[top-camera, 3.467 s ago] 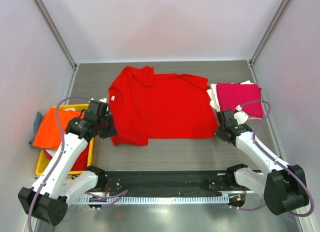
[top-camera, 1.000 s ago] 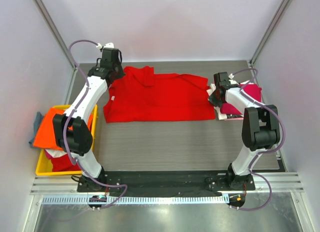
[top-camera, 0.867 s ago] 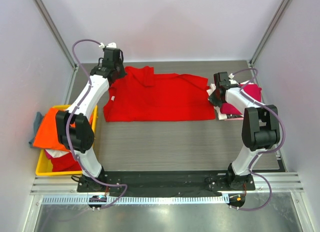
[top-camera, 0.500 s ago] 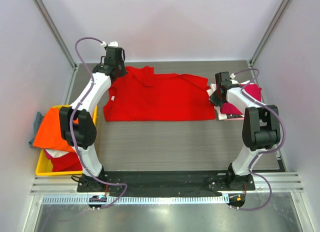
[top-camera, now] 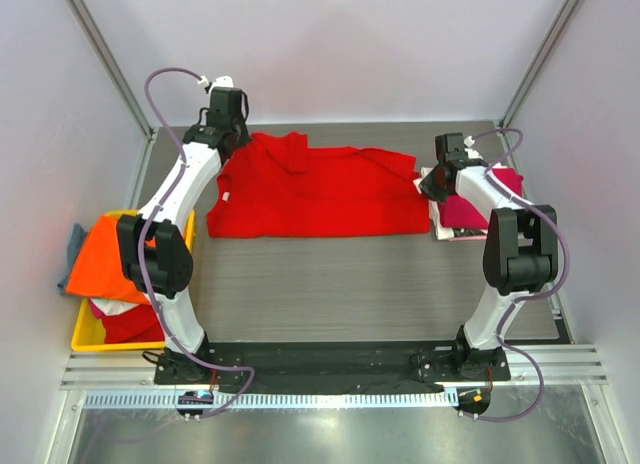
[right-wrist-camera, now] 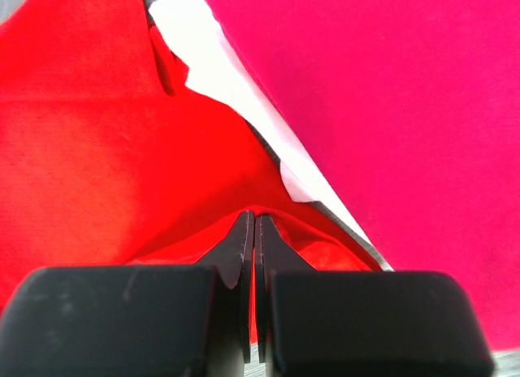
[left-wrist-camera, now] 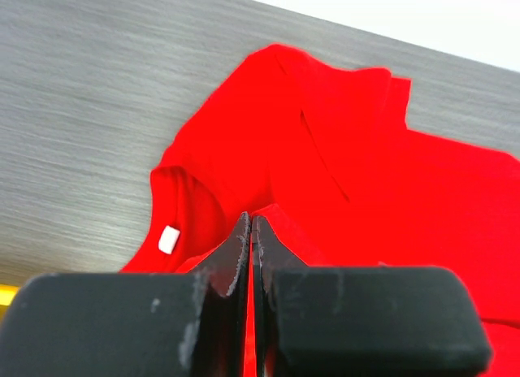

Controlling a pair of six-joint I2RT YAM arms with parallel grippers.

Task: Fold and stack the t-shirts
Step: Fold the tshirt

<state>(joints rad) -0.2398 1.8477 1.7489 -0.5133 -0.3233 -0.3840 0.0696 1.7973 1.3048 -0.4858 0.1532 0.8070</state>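
The bright red cotton t-shirt [top-camera: 320,194] [left-wrist-camera: 357,149] [right-wrist-camera: 89,141] lies folded into a wide band across the far half of the tabletop, its round neck and small white label [left-wrist-camera: 168,240] towards the left end. The left tool [top-camera: 224,149] [left-wrist-camera: 250,224] is pressed closed at the shirt's far-left corner; in the left wrist view a ridge of red cloth is pinched between its two black fingers. That arm reaches long and nearly straight from its base to the far-left of the tabletop. The right tool [top-camera: 428,187] [right-wrist-camera: 250,218] is likewise closed, with a fold of the shirt's right edge caught at its fingertips. The right arm rises from its base, bends at a high elbow and angles back over the right side.

Just beside the red shirt's right edge sits a folded magenta-pink soft shirt [top-camera: 466,213] [right-wrist-camera: 390,109] on a folded white shirt [top-camera: 430,176] [right-wrist-camera: 215,72].

At the left edge, a yellow plastic crate [top-camera: 84,335] holds a crumpled orange shirt [top-camera: 105,259] over another red one [top-camera: 125,326].

The grey wood-grain tabletop [top-camera: 330,284] is enclosed by pale walls [top-camera: 330,54] with metal corner posts.
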